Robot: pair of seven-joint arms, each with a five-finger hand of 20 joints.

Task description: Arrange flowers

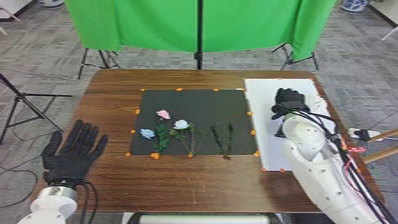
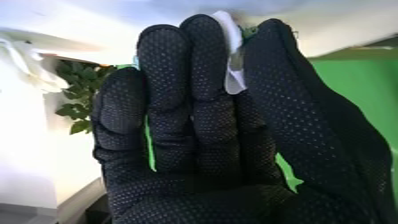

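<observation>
On the dark mat [image 1: 200,102] lie a pink flower [image 1: 163,114], a white flower [image 1: 181,124], a blue flower [image 1: 147,133] and green stems [image 1: 230,137]. My right hand [image 1: 291,102] is over the white board [image 1: 274,155], right of the mat. In the right wrist view, the thumb and fingers of my right hand [image 2: 209,135] pinch a thin white petal-like piece [image 2: 234,75]. Green leaves [image 2: 84,85] and white petals [image 2: 31,65] show beyond the fingers. My left hand [image 1: 75,157] is open, with straight fingers, left of the mat.
Orange markers [image 1: 155,156] line the mat's edges. The brown table [image 1: 187,187] extends in front of the mat. A green backdrop [image 1: 195,30] hangs behind the table, with a dark stand [image 1: 199,57] at its middle. Another stand [image 1: 27,95] is at the far left.
</observation>
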